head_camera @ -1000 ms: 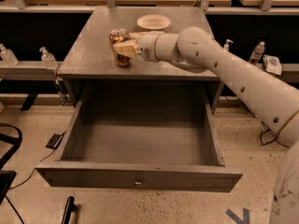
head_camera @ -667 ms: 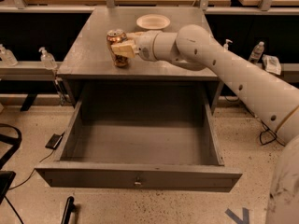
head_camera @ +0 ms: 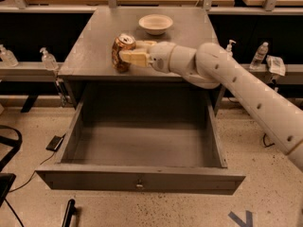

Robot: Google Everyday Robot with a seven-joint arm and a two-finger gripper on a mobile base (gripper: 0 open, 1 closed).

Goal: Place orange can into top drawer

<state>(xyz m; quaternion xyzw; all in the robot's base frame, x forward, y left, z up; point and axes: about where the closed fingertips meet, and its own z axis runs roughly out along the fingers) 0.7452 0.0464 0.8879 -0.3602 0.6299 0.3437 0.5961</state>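
Pump bottle on the side ledge at far left, well apart from the work

Orange can next, above the front left part of the cabinet top, tilted off upright; whether its base touches the surface or hangs just clear, cannot tell

Gripper clamped on the can from the right, one finger across its front, the other behind it

Top drawer below and in front, pulled fully out, floor bare, nothing inside

Cream bowl further back on the cabinet top, apart from the can

Arm reaches in from the right edge, crossing above the drawer's right rear corner

Judgement: drawer open, grasp made; roughly the first half looks done. Left: carry the can forward past the cabinet edge, lower it into the drawer, release. Can not yet over the drawer opening
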